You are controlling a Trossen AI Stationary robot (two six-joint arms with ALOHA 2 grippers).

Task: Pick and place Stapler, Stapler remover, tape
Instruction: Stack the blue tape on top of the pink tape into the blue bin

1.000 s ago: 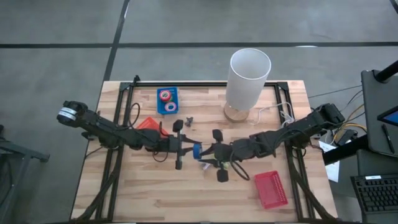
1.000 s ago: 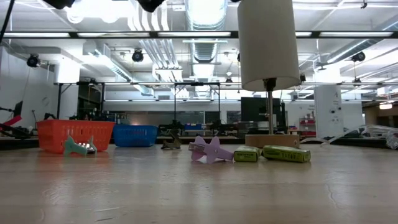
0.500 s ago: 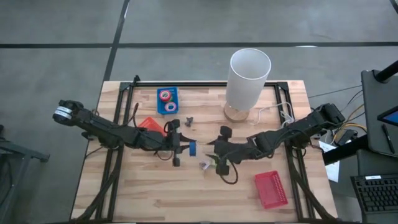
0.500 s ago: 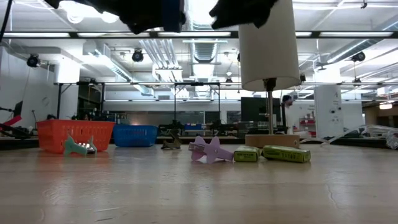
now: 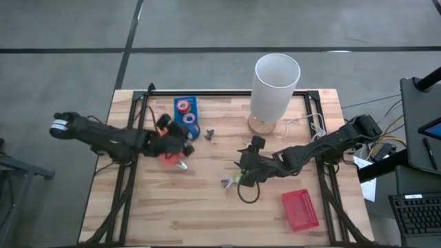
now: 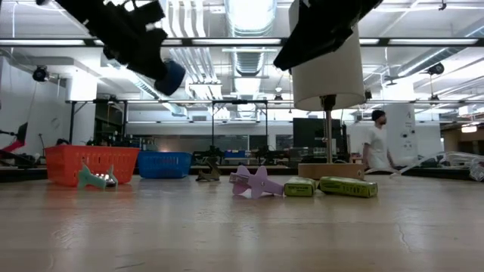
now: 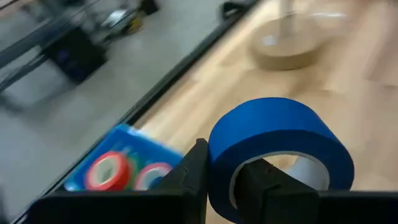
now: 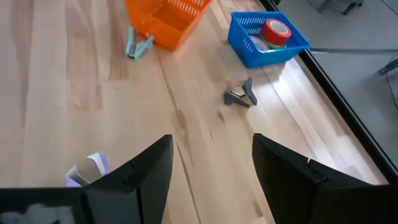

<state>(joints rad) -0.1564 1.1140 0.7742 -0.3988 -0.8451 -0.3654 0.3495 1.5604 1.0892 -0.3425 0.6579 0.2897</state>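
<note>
Tape: we see the left end effector (image 7: 227, 186) clamped on a blue roll (image 7: 280, 152), carried toward the blue bin (image 5: 185, 111) holding other rolls.
Right end effector (image 8: 211, 171): open, empty, above the desk (image 5: 207, 213).

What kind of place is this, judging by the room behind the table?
Probably a robotics lab or workshop: exposed ceiling ducts, equipment racks behind the wooden table, and a person walking past.
</note>
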